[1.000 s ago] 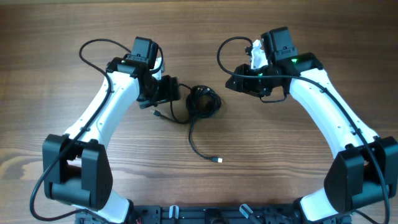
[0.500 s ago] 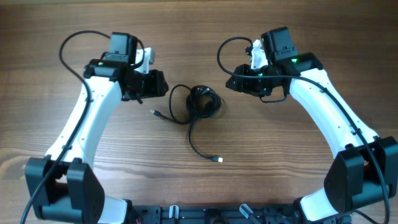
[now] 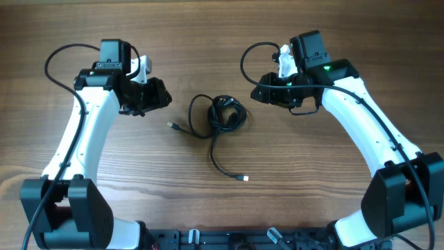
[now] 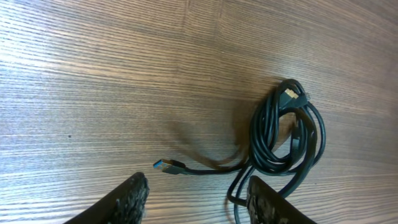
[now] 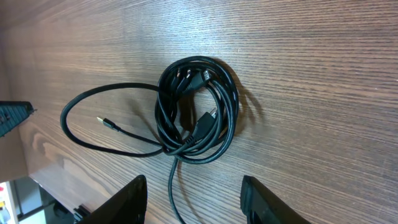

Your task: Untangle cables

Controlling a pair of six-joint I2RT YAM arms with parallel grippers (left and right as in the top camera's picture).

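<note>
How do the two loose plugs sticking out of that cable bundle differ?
The left plug lies close beside the bundle; the lower plug lies much farther from it. The lower plug's cord trails out in a long hook; the left plug's is shorter. Both are small, silvery and lie loose on the table.

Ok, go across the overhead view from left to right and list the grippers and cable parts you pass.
left gripper → loose plug end → coiled cables → right gripper
</note>
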